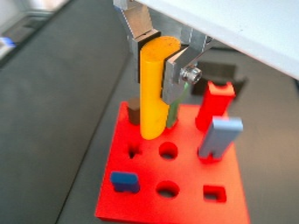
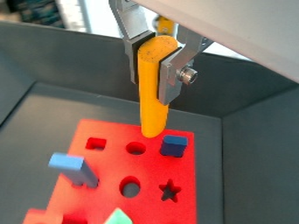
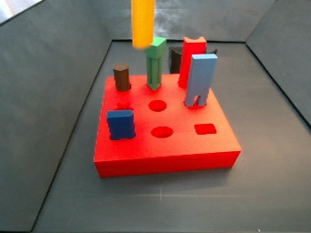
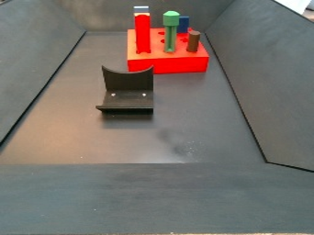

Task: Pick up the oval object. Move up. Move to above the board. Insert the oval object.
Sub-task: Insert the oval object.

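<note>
My gripper (image 1: 158, 74) is shut on the oval object, a long yellow peg (image 1: 155, 96), and holds it upright. Both wrist views show this; it is also gripped in a wrist view (image 2: 156, 74). The peg (image 2: 153, 96) hangs above the red board (image 2: 107, 164), its lower end over the board's back edge near a round hole (image 2: 136, 148). In a side view only the peg (image 3: 144, 23) shows, above the board (image 3: 170, 157) beside the green peg (image 3: 155, 64); the gripper is out of frame there. In a side view the board (image 4: 172, 62) lies far back.
On the board stand a red peg (image 3: 194, 56), a light blue block (image 3: 201, 80), a brown peg (image 3: 122, 77) and a blue cube (image 3: 120, 124). Open holes include a round hole (image 3: 162, 132) and a square hole (image 3: 205, 128). The fixture (image 4: 127, 90) stands mid-floor. Dark bin walls surround everything.
</note>
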Tool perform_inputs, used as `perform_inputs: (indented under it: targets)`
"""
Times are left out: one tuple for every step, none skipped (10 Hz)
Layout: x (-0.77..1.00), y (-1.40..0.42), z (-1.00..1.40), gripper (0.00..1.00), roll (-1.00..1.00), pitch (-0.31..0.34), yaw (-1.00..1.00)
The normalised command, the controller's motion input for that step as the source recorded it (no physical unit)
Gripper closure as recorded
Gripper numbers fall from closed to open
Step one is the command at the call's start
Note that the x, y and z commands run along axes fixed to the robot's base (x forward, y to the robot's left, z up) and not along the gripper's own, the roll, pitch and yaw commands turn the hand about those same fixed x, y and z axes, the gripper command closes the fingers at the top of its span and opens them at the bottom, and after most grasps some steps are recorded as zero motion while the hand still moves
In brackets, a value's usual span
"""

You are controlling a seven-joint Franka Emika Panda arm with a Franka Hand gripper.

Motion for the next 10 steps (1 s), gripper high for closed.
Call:
perform_inputs:
  targets:
    - [0.0,-0.21,-0.4,1.0,0.0,-0.089,-0.96]
    - [0.0,-0.14,-0.42,1.0,0.0,-0.1,-1.0]
    - [0.0,-0.12,-0.43,1.0,0.0,-0.107,-1.0]
    - [0.0,-0.12,-0.45,1.0,0.0,-0.103,-1.0]
    - [0.0,-0.13,-0.5,1.0,0.0,-0.104,-0.99]
    - [0.0,-0.13,-0.49,1.0,0.0,-0.096,-1.0]
    - [0.0,-0.13,-0.49,1.0,0.0,-0.099,-1.0]
    - [0.0,-0.13,-0.49,1.0,0.0,-0.097,-1.0]
    - [0.0,-0.13,-0.49,1.0,0.0,-0.106,-1.0]
    - [0.0,-0.13,-0.47,1.0,0.0,-0.127,-0.97]
